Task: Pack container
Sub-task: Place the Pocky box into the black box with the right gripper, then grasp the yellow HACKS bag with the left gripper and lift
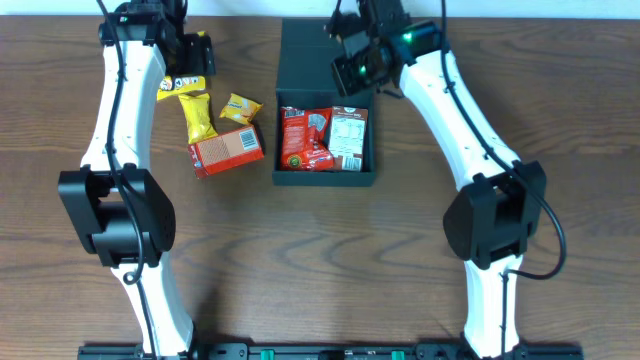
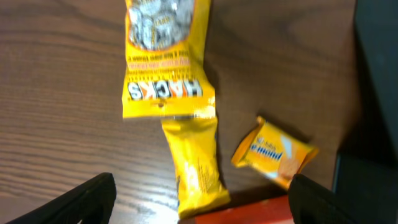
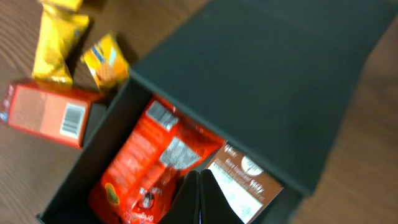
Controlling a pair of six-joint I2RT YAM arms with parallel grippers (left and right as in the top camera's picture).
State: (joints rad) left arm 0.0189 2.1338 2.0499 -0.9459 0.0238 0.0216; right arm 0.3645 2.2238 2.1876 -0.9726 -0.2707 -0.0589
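The container [image 1: 325, 179] stands open on the wooden table [image 1: 330, 260], near the middle of it and toward the far edge, with its flap lid [image 1: 305, 55] laid back flat on the far side. Inside it 3 packets lie side by side and cover most of the floor: 2 red packets [image 1: 303, 140] on the left and a brown packet [image 1: 349, 138] with a white printed label on the right. The right gripper [image 3: 199, 196] hangs over the far right part of the container. In the right wrist view its 2 fingers are pressed together with nothing between them, their tips above the line where a red packet and the brown one meet, though the blur hides whether they touch either one. The left gripper [image 2: 202, 205] hovers with its jaws spread wide and empty over a group of 4 snacks on the table to the left of the container. A big yellow bag [image 2: 165, 56] lies farthest back. A long yellow packet [image 2: 196, 162] starts right at the bag's lower edge and runs toward the near side. A small yellow packet [image 2: 273, 152] lies tilted between the long packet and the container, apart from both. A red-orange carton [image 1: 227, 151] lies flat at the front of the group, meeting the long packet's near end and stopping just beside the container's left wall
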